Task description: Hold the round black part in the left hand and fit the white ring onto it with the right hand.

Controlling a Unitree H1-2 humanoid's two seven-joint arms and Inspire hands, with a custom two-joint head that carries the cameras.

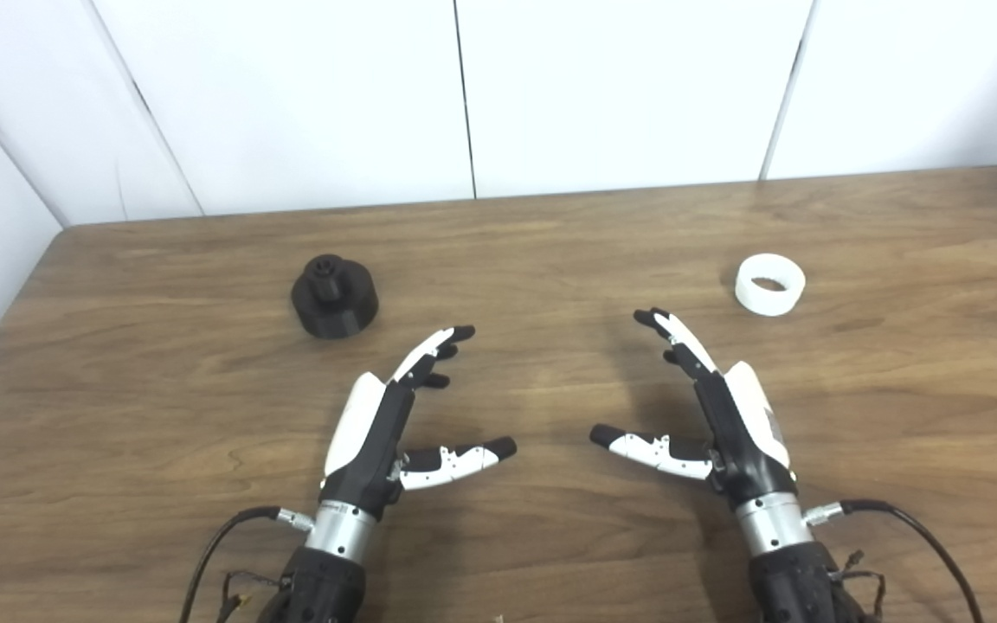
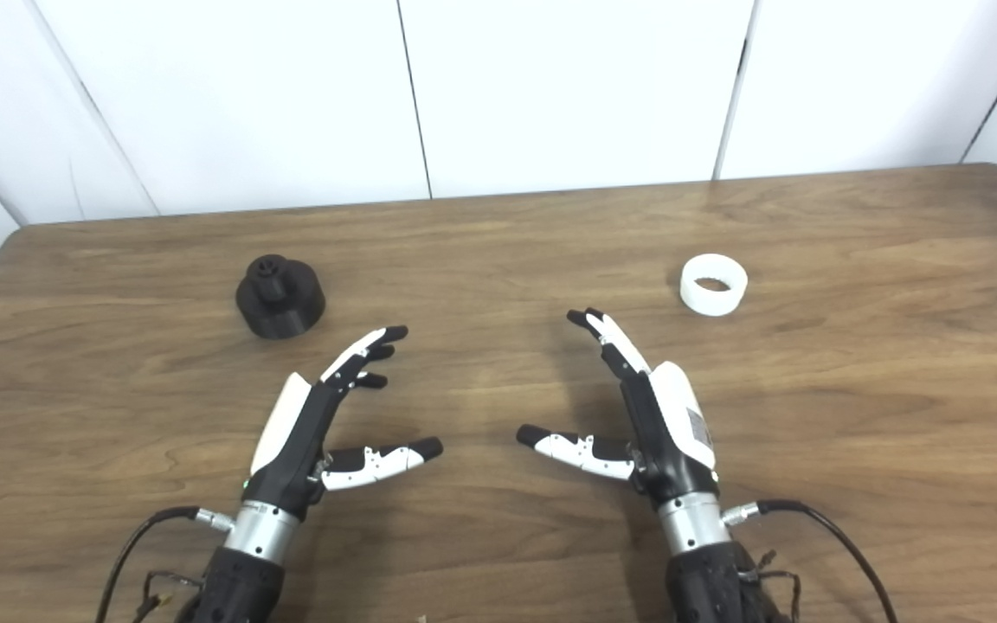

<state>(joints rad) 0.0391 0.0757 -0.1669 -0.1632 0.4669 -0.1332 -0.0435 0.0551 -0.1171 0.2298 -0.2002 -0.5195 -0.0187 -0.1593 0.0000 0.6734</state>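
The round black part [image 1: 334, 296] stands on the wooden table [image 1: 550, 251] at the left, a small hub rising from its top. The white ring [image 1: 770, 284] lies flat on the table at the right. My left hand [image 1: 395, 415] hovers near the front, open, fingers stretched forward and thumb pointing inward; the black part sits beyond it and to its left. My right hand [image 1: 715, 407] mirrors it, open and empty, with the ring beyond it and slightly to its right. Neither hand touches anything.
White wall panels [image 1: 464, 95] rise behind the table's far edge. The table's left edge runs diagonally at the far left. Black cables [image 1: 923, 528] trail from both wrists near the front edge.
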